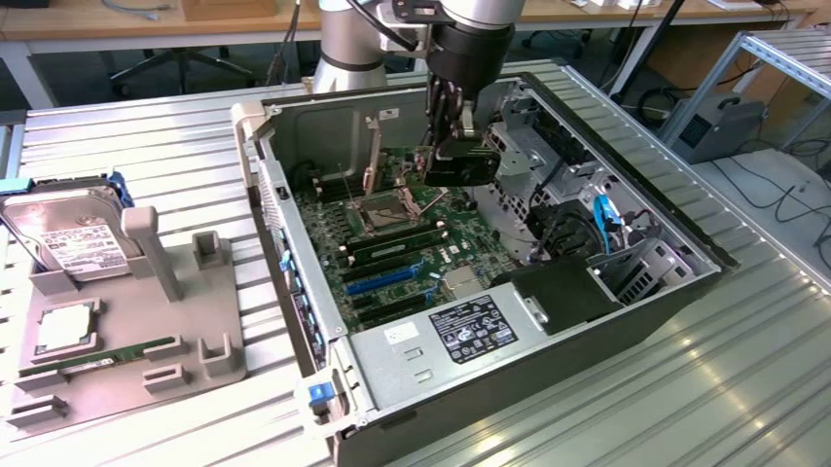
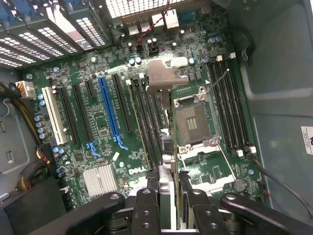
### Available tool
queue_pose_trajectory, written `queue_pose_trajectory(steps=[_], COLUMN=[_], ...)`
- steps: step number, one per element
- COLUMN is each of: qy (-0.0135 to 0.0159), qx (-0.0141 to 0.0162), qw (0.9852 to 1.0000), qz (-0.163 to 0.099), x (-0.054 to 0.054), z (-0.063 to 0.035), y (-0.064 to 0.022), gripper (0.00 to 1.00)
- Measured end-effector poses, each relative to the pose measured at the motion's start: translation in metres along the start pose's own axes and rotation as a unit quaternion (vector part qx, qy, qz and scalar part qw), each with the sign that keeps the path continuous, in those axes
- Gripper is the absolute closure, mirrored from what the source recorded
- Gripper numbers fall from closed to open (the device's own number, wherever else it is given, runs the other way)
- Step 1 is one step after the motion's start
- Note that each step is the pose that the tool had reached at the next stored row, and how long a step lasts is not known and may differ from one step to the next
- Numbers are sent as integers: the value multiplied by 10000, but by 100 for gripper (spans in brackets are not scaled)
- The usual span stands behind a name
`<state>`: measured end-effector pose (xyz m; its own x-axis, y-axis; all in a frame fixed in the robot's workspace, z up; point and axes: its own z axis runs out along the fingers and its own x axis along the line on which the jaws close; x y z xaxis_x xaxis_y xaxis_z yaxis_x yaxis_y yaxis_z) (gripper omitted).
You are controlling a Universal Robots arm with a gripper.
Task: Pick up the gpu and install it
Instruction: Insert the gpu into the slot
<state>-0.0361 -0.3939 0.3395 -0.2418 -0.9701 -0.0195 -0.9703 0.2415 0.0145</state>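
My gripper point(image 1: 457, 146) hangs inside the open computer case point(image 1: 624, 292), above the motherboard point(image 1: 389, 243). It is shut on the gpu point(image 1: 457, 167), which looks like a dark flat card held on edge below the fingers. In the wrist view the gpu point(image 2: 165, 127) appears edge-on as a thin strip between the two black fingers point(image 2: 146, 200), with its silver end bracket point(image 2: 166, 73) at the far end. The card floats above the board, over the black slots beside the CPU socket point(image 2: 193, 120). The long blue slot point(image 2: 110, 112) lies apart from it, to one side.
A grey fixture point(image 1: 195, 331) at the exterior view's left carries a hard drive point(image 1: 72, 243), a processor point(image 1: 65, 329) and a green memory stick point(image 1: 117, 355). Drive cages and cables point(image 1: 585, 224) crowd the case's side at the exterior view's right. A heatsink point(image 2: 100, 178) sits near the slots.
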Motion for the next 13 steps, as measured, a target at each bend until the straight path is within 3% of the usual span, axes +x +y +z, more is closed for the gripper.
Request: queue_pose_trajectory(steps=[13], qy=[4], qx=[-6], qw=[9995], qz=[-307], x=[0], z=[0], y=[0], gripper=[73])
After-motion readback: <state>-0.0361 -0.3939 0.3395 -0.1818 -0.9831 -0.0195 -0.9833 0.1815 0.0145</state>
